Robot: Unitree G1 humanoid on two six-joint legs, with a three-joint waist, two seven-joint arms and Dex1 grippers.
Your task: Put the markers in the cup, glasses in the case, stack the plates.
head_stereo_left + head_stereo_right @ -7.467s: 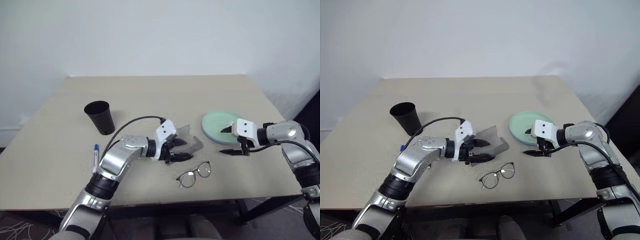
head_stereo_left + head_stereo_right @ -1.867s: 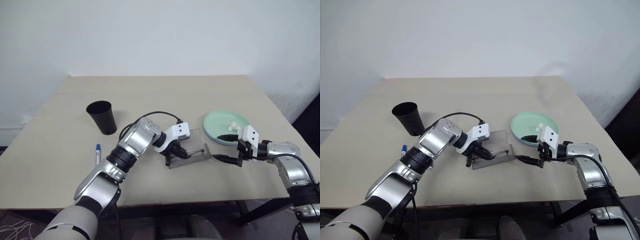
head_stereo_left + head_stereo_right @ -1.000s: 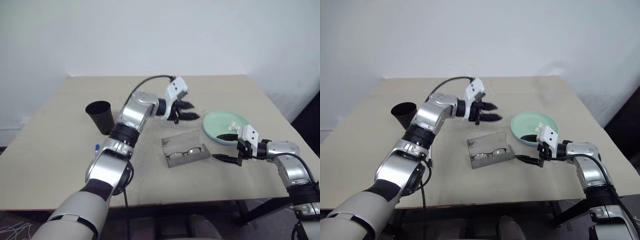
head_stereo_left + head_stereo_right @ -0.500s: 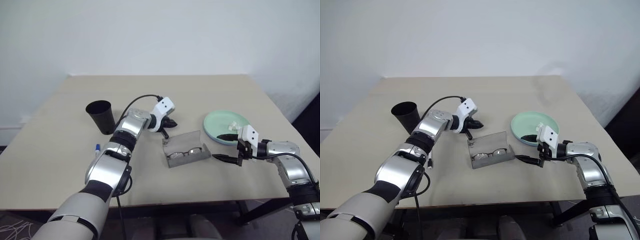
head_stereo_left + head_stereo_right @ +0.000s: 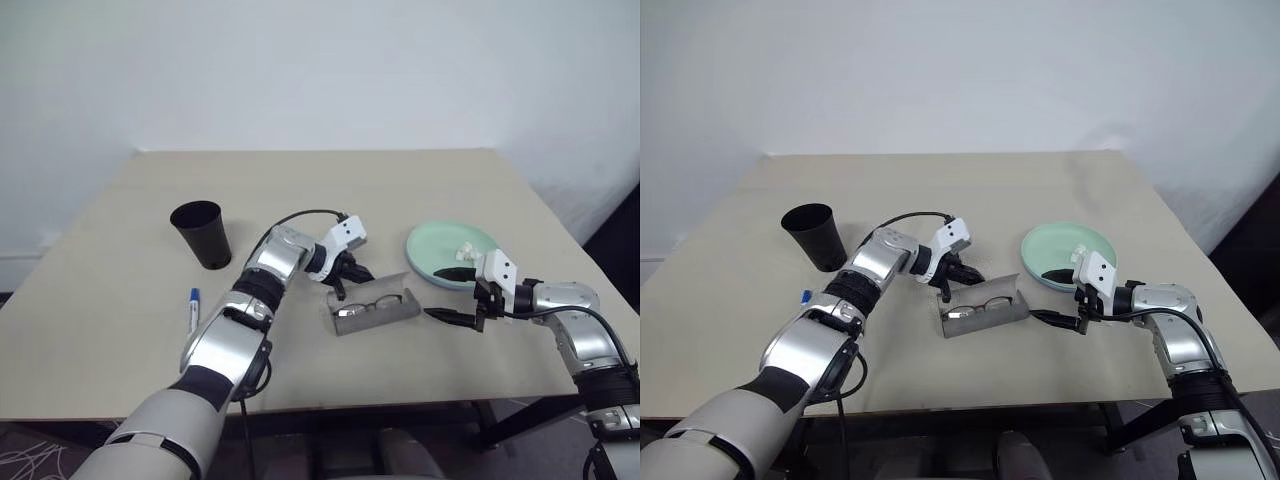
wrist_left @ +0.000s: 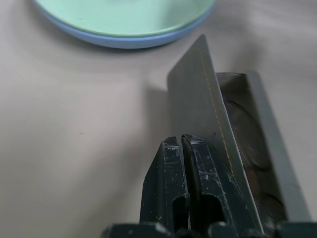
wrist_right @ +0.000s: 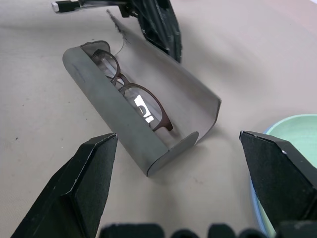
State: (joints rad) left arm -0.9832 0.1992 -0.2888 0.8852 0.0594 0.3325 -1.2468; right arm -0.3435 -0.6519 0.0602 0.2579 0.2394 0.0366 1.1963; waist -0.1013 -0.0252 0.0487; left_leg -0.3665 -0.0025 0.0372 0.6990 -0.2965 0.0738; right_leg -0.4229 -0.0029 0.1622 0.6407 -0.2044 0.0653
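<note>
Change since earlier frames: left gripper has dropped from high above the table to the back edge of the case; its fingers, parted a second ago, are now together. Right gripper has kept its place and pose.
Left gripper: fingers pressed together, holding nothing; in the left wrist view the closed fingertips sit against the outer face of the raised lid.
Right gripper: fingers spread wide, empty, at centre right of the head view, between the case and the plates.
Glasses: lying inside the open case, lenses along the tray.
Case: centre of the head view, lid half raised and leaning back toward the left gripper.
Plates: mint plate rests on the light blue one, whose rim shows beneath it; stacking appears done.
Marker: flat on the table at lower left, well apart from the cup, which stands upright at upper left.
Step in hand: closing the case over the glasses, judged from the closed fingers behind the lid.
Next move calls for: a push of the lid forward and down until it meets the tray; the light case may slide, so the right gripper could brace its near end.
Remaining: marker into the cup.
</note>
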